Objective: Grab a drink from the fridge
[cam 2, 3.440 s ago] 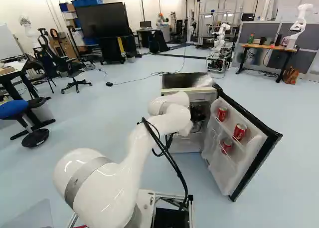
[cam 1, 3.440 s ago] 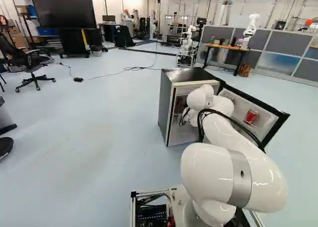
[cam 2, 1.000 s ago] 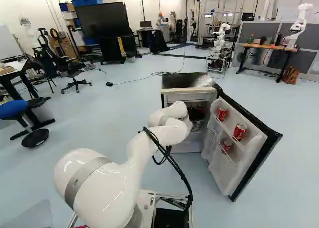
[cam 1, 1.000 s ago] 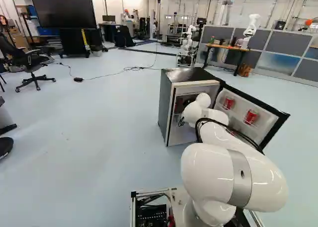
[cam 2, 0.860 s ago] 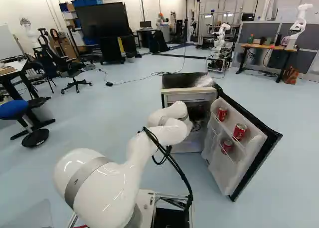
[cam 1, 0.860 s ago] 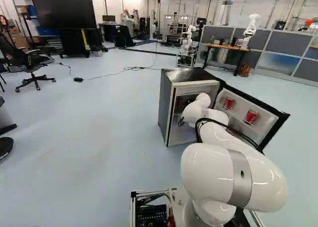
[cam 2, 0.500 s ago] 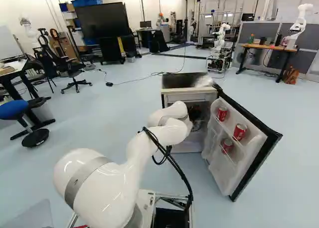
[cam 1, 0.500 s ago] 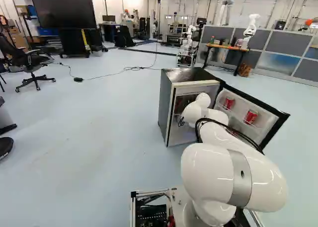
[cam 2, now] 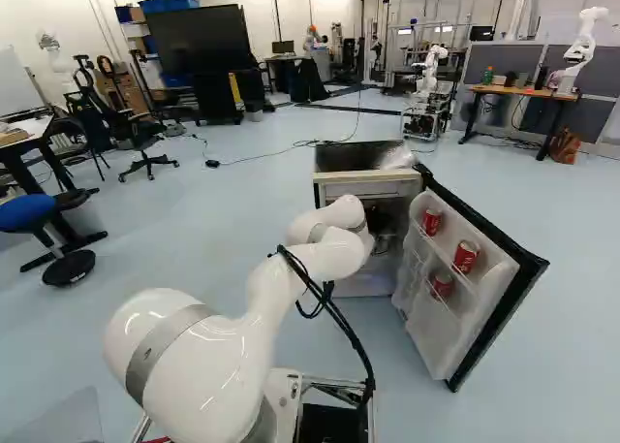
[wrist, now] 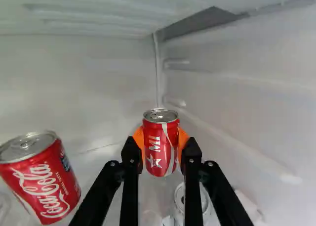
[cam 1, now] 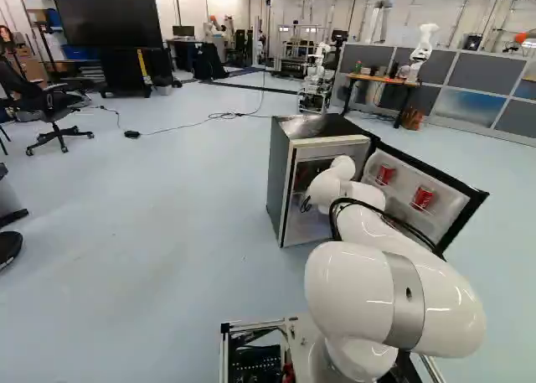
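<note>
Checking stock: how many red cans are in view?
5: two red cans high on the fridge door, one lower, one in the gripper, one beside it. More may be hidden.

A red can (wrist: 160, 144) is gripped upright between the fingers (wrist: 131, 154).

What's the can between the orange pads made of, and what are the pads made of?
The can looks like metal, painted glossy red: its bare lid shines silver. The orange pads look matte, maybe rubber or soft plastic; I can't tell which.
</note>
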